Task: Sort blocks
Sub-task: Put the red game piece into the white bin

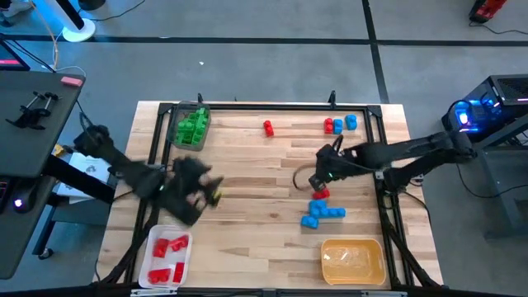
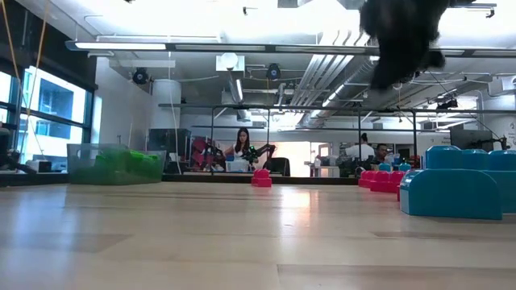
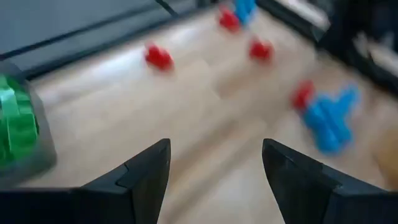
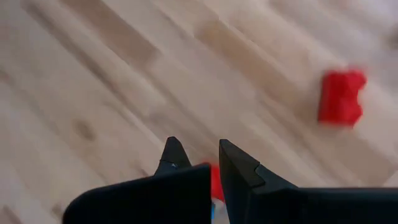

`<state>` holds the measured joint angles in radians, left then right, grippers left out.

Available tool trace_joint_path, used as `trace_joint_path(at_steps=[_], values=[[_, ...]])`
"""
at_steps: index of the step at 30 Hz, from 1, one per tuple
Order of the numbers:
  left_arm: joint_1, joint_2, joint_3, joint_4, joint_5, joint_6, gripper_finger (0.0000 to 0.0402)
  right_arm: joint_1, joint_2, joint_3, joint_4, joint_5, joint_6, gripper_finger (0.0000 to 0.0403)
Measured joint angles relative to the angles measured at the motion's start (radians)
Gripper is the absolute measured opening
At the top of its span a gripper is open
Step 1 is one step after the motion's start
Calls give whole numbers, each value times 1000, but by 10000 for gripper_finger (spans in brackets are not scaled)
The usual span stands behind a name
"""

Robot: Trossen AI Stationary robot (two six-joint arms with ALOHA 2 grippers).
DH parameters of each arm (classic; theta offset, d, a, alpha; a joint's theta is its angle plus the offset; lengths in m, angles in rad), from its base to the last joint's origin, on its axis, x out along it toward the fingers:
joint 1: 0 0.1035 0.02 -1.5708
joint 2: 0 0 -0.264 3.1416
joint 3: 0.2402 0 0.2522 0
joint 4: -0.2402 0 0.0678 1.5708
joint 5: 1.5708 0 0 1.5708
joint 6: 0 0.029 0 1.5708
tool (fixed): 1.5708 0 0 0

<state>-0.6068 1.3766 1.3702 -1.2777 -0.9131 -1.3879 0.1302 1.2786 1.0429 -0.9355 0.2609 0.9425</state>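
My right gripper (image 1: 318, 180) hangs above the table's right middle, its fingers shut to a narrow slit (image 4: 214, 158). It shows high and dark in the low view (image 2: 401, 48). A red block (image 1: 320, 195) and a blue cluster (image 1: 323, 214) lie on the wood beside it. The red shows through the slit (image 4: 216, 182). My left gripper (image 1: 202, 188) is open and empty (image 3: 214, 155) over the left middle. A lone red block (image 1: 268, 127) and a red block beside a blue one (image 1: 351, 123) lie near the far edge.
A grey tray (image 1: 176, 132) with green blocks stands at the far left. A white tray (image 1: 155, 247) with red blocks is at the near left. A yellow tray (image 1: 353, 262) is at the near right. A black frame (image 1: 272, 106) edges the table. People sit in the room behind (image 2: 242, 149).
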Motion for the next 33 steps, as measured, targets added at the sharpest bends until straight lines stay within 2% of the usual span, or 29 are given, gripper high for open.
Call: trace_joint_path(at_steps=[2,5,8,11,13,15,19,25,29,33], values=[[109,-50,-98,184,13,73,241,-69,1,-80,45,-140,3,0],[207,-100,-261,614,196,284,241,-104,-2,-187,64,-321,6,0],[216,-113,-395,1053,361,473,241,-56,-48,-238,15,-296,78,0],[203,-103,-494,1386,372,565,241,14,-113,-264,-2,-248,193,0],[207,-87,-549,1518,341,586,241,47,-138,-299,-5,-229,272,0],[224,-66,-587,1589,316,574,241,63,-142,-349,-8,-219,342,0],[259,-39,-609,1621,321,505,241,64,-132,-445,31,-190,445,0],[265,-33,-608,1592,363,568,241,41,-125,-513,132,-164,519,0],[251,-33,-607,1499,368,579,241,40,-83,-515,198,-163,527,0],[215,-33,-607,1304,381,550,241,40,-12,-498,280,-177,527,0]])
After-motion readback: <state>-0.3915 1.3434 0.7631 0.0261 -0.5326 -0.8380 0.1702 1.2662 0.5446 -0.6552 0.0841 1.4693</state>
